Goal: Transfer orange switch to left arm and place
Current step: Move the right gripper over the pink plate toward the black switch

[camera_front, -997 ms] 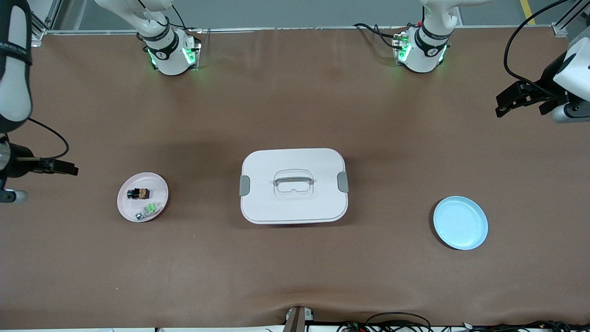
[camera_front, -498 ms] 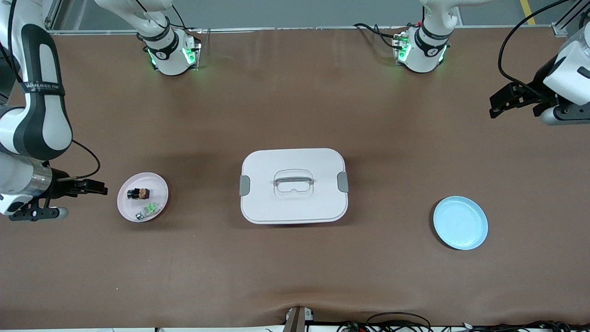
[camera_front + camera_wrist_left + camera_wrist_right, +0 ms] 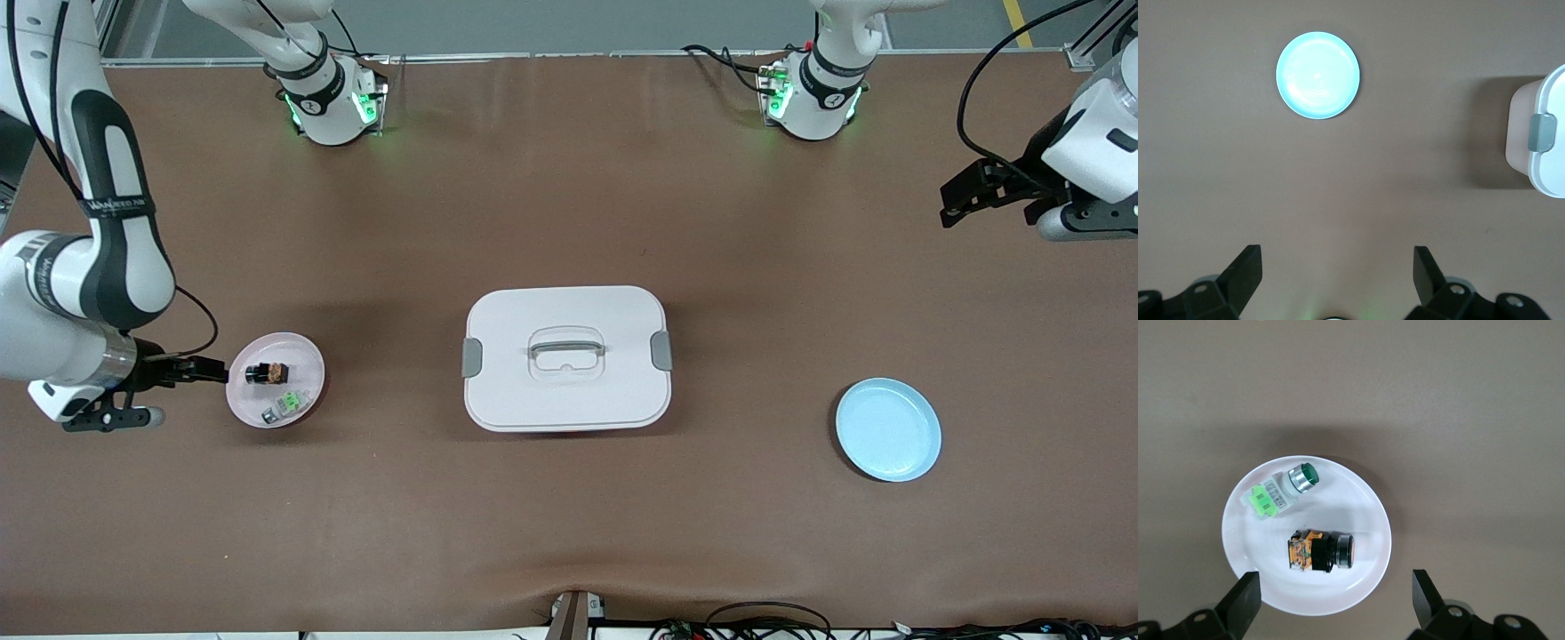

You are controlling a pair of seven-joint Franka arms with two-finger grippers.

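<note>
The orange switch [image 3: 267, 372] lies on its side on a small pink plate [image 3: 305, 357] at the right arm's end of the table. In the right wrist view the switch [image 3: 1321, 551] is black with an orange end. My right gripper [image 3: 212, 369] is open and empty, just at the plate's edge; in its wrist view the gripper [image 3: 1335, 581] has its jaws wide apart, with the switch lying a little ahead of them. My left gripper [image 3: 949, 204] is open and empty, up over the left arm's end of the table, and also shows in its wrist view [image 3: 1337, 257]. The white box [image 3: 566, 357] stands mid-table.
A green-and-white part [image 3: 284, 405] with a silver end shares the pink plate and shows in the right wrist view [image 3: 1279, 492]. A blue plate [image 3: 887, 429] lies toward the left arm's end, seen also in the left wrist view [image 3: 1317, 75] with the box's end [image 3: 1545, 133].
My right arm has swung in from the table's end, bringing its gripper up to the pink plate. My left gripper has stayed almost still.
</note>
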